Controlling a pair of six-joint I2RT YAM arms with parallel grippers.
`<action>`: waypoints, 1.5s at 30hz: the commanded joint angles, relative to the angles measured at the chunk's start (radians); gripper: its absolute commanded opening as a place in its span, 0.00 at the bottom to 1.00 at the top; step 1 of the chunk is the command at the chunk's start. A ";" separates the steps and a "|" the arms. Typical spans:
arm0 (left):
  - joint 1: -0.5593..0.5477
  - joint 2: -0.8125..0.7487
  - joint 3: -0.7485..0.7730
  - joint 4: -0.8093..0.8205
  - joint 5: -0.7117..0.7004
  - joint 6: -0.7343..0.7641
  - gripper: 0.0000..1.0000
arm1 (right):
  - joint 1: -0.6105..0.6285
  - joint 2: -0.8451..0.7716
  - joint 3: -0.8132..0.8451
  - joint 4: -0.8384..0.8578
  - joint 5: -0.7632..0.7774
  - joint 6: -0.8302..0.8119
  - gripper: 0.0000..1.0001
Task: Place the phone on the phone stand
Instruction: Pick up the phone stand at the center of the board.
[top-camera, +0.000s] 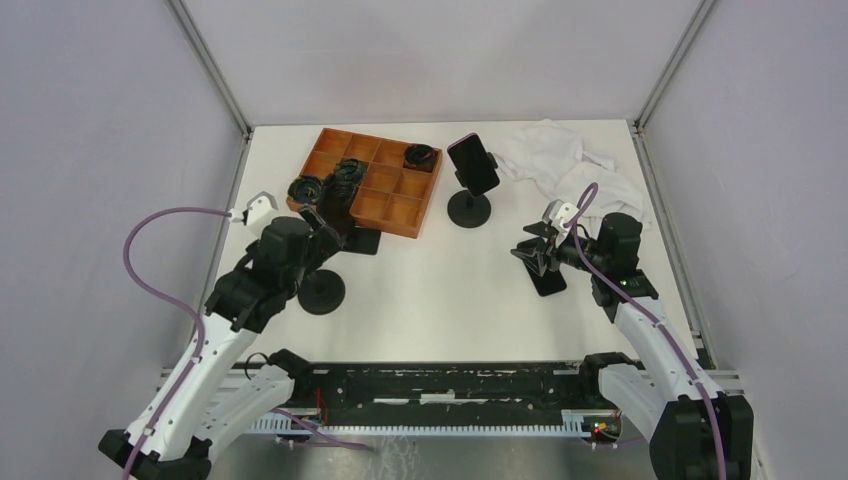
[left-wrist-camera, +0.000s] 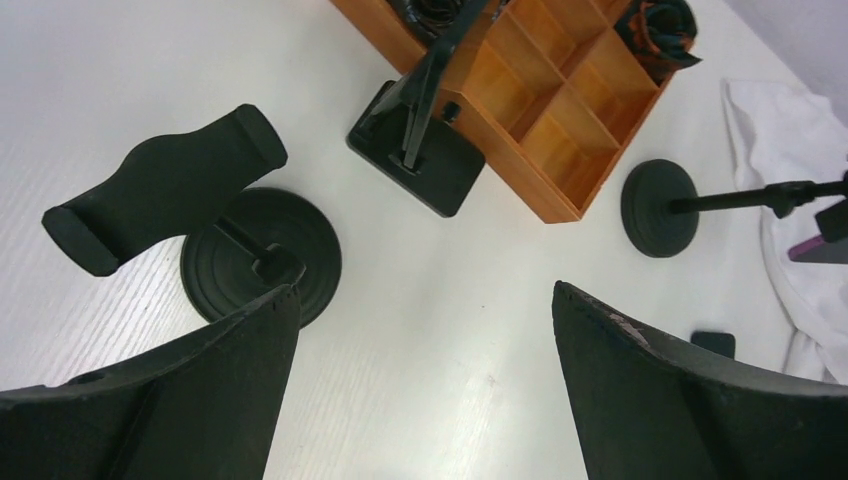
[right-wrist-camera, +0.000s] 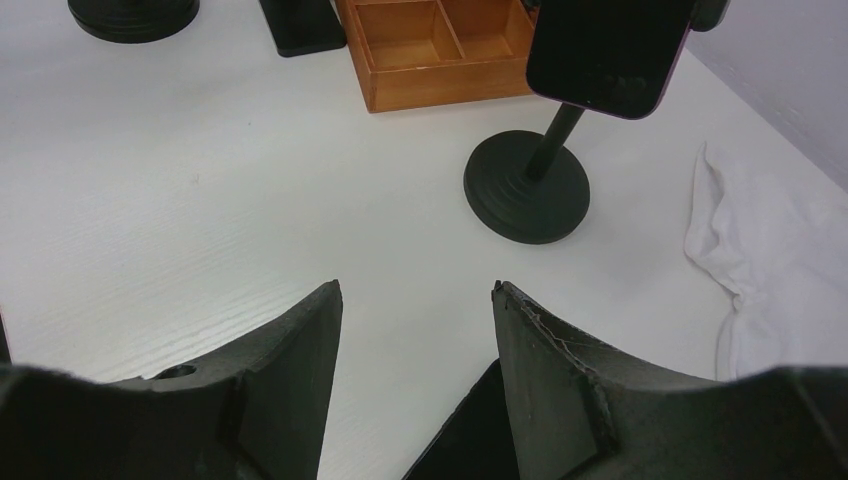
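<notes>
**Phone on stand, far centre of table**

- Phone (top-camera: 473, 162): dark screen, purple edge. It sits tilted in the cradle of a stand (top-camera: 469, 209) with a round black base, just right of the tray and left of the cloth.
- Right gripper (right-wrist-camera: 415, 285): fingers partly apart, nothing between them. It hangs well above the table, near the stand, pointing at it. A small flat black piece (top-camera: 546, 281) lies on the table under it. The arm rises from its base at the near right, elbow bent, wrist turned left.
- Left gripper (left-wrist-camera: 425, 295): fingers spread wide, empty. It is above bare table, with a second round-base stand (left-wrist-camera: 165, 205) beside it, its cradle bare. The arm reaches forward from the near left, elbow bent.
- Third stand (left-wrist-camera: 415, 160): square base, touching the tray's near edge.
- Tray (top-camera: 392, 212): brown wood, divided into compartments. Several black coiled items sit in compartments.
- Cloth (top-camera: 560, 160): white, crumpled, far right corner.
- Cables (top-camera: 160, 225): purple, looped along both arms.
</notes>
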 joint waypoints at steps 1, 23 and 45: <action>0.004 0.038 0.060 -0.096 -0.078 -0.094 1.00 | -0.003 -0.003 0.024 0.009 0.004 -0.005 0.63; 0.004 0.085 0.057 -0.217 -0.175 -0.191 1.00 | -0.003 -0.006 0.021 0.011 0.002 -0.005 0.63; 0.005 0.397 0.006 -0.165 -0.301 -0.317 0.66 | -0.003 -0.015 0.020 0.009 0.002 -0.005 0.63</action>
